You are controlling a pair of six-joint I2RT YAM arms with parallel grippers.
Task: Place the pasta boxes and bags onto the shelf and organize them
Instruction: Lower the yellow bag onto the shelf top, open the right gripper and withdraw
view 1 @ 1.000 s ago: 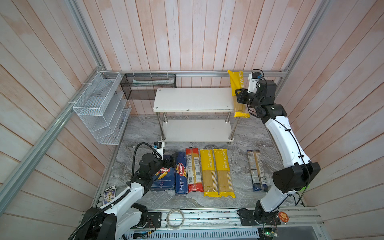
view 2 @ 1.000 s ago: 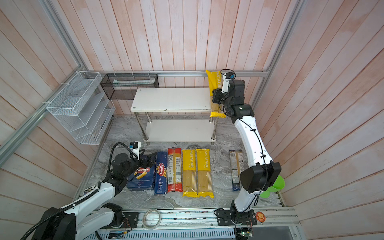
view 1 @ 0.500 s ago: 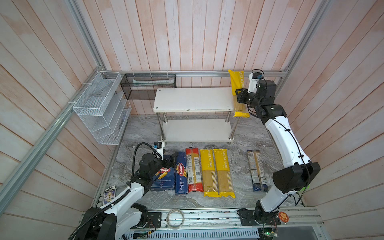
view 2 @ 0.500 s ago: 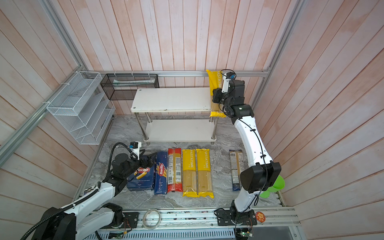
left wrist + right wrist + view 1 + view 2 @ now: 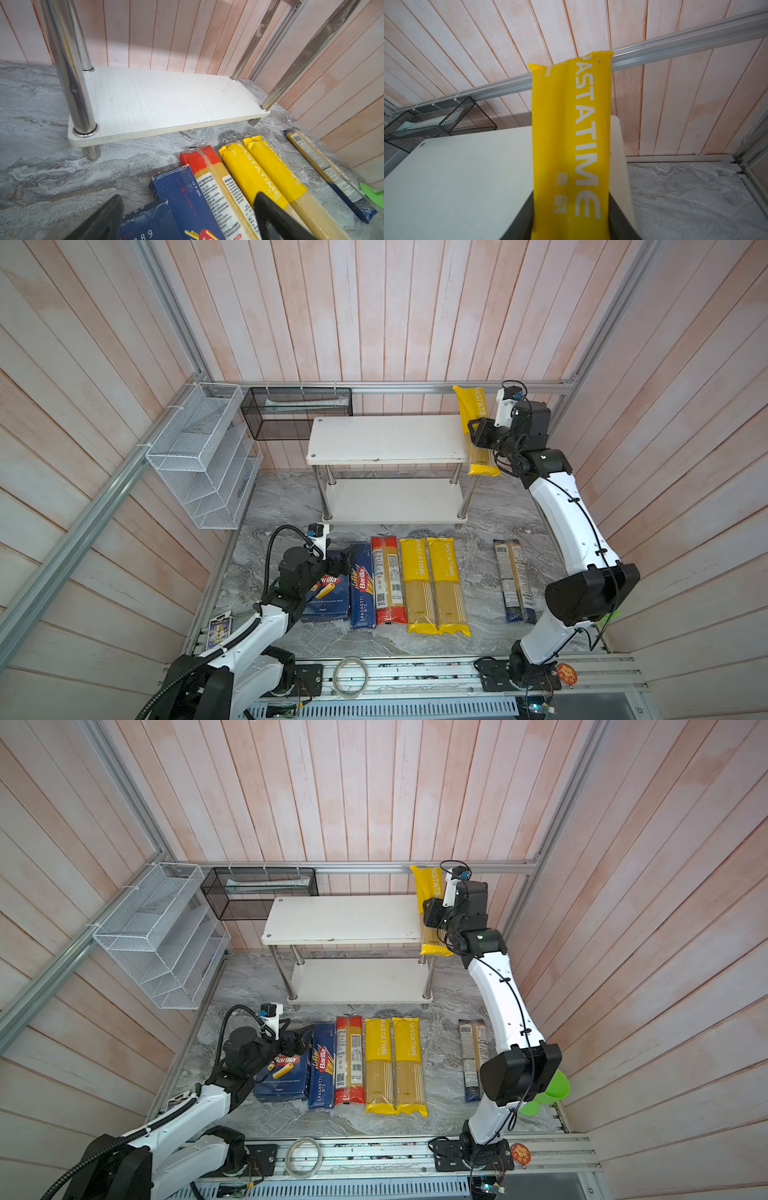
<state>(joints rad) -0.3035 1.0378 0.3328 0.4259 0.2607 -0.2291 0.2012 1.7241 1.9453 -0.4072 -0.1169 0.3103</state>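
In both top views the right claw (image 5: 478,435) straddles a yellow PASTATIME bag (image 5: 473,406) over the right end of the shelf (image 5: 386,439)'s top tier. In the left wrist view, the left claw (image 5: 188,196) gapes wide and empty above the Barilla rigatoni box (image 5: 145,224). In the right wrist view, the bag fills the jaws, but whether they clamp it I cannot tell.

Open lower tier (image 5: 166,99), chrome legs (image 5: 70,83) flanking

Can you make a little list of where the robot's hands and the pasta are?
Shelf: white, two tiers
Right gripper: around a yellow PASTATIME bag at the top tier's right end; grip unclear
Left gripper: open, over the Barilla rigatoni box
On the table: Barilla spaghetti box, red-ended bag, two more PASTATIME bags, dark blue bag
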